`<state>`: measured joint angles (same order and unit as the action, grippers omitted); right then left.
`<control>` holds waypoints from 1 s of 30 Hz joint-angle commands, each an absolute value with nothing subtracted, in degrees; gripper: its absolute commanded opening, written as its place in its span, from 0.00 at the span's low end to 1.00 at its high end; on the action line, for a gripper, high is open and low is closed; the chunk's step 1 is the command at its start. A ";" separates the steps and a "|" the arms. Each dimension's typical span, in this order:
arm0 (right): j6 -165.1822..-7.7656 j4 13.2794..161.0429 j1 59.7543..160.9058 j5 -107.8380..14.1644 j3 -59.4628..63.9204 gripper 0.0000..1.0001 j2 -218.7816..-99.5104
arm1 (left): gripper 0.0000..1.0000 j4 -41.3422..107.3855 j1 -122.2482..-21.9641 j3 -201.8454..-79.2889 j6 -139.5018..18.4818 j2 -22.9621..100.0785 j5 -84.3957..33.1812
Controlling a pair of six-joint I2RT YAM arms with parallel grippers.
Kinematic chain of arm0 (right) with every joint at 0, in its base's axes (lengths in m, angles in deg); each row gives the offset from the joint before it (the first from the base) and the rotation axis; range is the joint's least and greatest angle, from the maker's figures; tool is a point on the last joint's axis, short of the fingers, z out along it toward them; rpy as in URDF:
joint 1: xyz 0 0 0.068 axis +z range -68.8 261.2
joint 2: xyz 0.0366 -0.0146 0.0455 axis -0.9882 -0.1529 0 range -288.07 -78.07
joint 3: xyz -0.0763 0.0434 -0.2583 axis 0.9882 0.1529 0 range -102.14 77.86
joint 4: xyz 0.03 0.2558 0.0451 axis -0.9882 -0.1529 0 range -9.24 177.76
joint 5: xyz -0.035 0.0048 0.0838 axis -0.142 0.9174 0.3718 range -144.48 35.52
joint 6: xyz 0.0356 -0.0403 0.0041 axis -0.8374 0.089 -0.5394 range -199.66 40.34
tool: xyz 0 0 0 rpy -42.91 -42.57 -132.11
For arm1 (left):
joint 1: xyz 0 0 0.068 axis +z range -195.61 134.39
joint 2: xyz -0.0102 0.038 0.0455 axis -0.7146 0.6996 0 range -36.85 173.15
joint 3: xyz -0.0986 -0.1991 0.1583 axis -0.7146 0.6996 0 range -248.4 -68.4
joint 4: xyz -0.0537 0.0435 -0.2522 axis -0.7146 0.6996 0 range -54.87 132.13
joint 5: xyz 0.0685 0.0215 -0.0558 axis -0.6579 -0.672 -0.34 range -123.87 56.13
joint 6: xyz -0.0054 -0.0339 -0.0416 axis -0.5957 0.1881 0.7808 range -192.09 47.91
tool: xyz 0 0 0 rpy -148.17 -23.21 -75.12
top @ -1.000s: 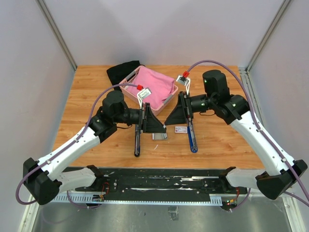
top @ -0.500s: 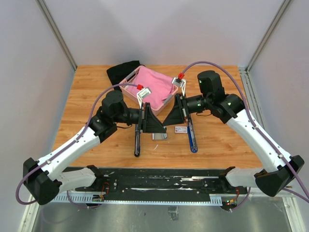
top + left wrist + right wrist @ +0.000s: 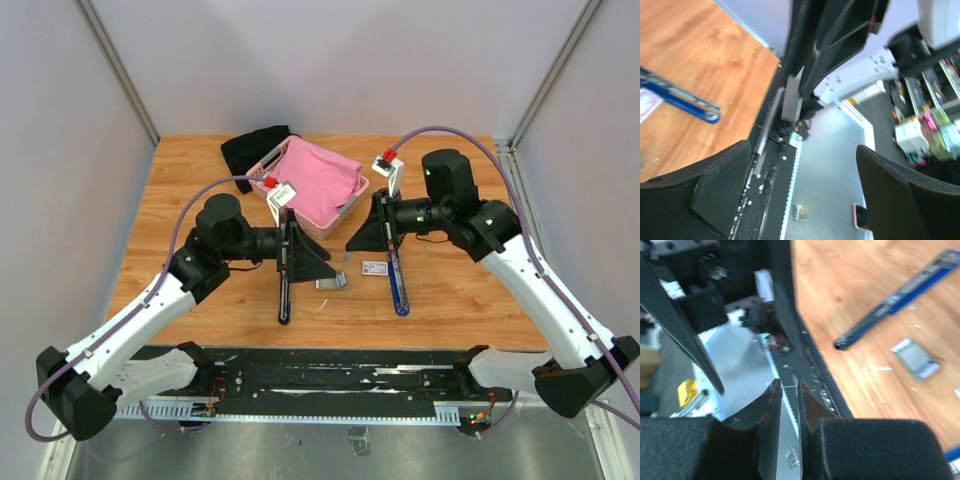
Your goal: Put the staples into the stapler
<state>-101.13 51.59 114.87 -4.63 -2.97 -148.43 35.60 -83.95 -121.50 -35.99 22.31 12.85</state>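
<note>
My right gripper (image 3: 789, 384) is shut on a thin silvery strip of the staples (image 3: 789, 386) that bridges its tips. It hangs above mid-table (image 3: 354, 243), facing my left gripper (image 3: 325, 264). In the left wrist view my left gripper (image 3: 804, 150) stands wide open with nothing between its fingers. A silvery block of staples (image 3: 331, 282) lies on the table between the arms, with the white carton (image 3: 375, 267) to its right. The blue stapler (image 3: 397, 285) lies under the right gripper. A dark long stapler piece (image 3: 284, 292) lies under the left one.
A pink basket (image 3: 352, 208) holding pink cloth (image 3: 318, 180) stands behind the grippers, with a black cloth (image 3: 252, 150) at its back left. The black rail (image 3: 330, 375) runs along the table's near edge. Grey walls close in both sides.
My left gripper has opened and pulled back to the left. My right gripper has closed on the staple strip and shifted slightly right, away from the left one.
</note>
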 commanded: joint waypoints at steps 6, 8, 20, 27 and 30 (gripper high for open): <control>-99.85 46.88 114.92 -52.77 10.82 0.07 -143.76 | 0.94 36.93 -73.39 -115.95 -33.64 17.57 1.07; -101.09 48.01 115.96 -62.39 13.78 0.07 -144.60 | 0.94 35.80 -73.38 -115.54 -31.98 18.34 -1.14; -100.95 57.79 117.33 -78.51 18.56 0.06 -158.37 | 0.95 35.78 -73.43 -114.28 -31.76 17.29 -3.59; -102.30 63.31 117.25 -76.29 24.53 0.06 -158.67 | 0.96 35.79 -73.40 -112.29 -30.57 15.46 -5.37; -103.15 62.16 117.33 -75.11 25.46 0.06 -157.97 | 0.96 35.70 -73.39 -112.09 -30.30 15.31 -5.43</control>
